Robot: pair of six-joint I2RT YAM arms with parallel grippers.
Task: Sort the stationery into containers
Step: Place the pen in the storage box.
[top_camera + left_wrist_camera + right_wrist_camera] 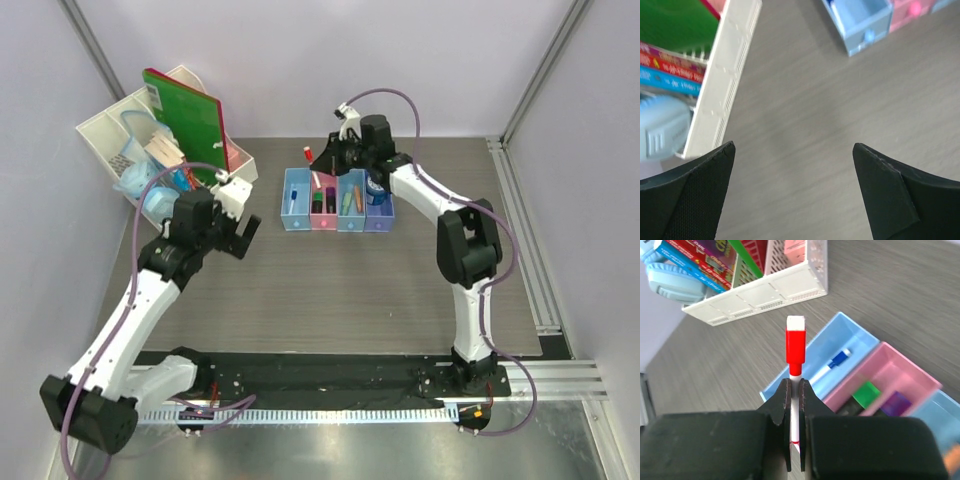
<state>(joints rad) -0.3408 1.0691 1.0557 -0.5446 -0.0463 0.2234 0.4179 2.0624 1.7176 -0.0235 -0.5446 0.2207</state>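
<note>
My right gripper (795, 385) is shut on the red-white pen (795, 347), whose red cap points away from the jaws. It hangs just behind the row of containers (337, 222), above the far end of the left blue bin (852, 337). A blue-white pen (832, 365) lies in that bin. In the pink bin (912, 372) are a green marker (867, 392) and a purple one (896, 402). An orange marker (347, 200) shows in the third bin. My left gripper (793, 147) is open over bare table, left of the bins, with nothing between its fingers.
The white desk organiser (105, 128) stands at the back left with a green notebook (185, 115) and pale blue headphones (660, 130). Its side wall (725, 75) is close to my left gripper. Metal rails (525, 240) run along the table's right edge.
</note>
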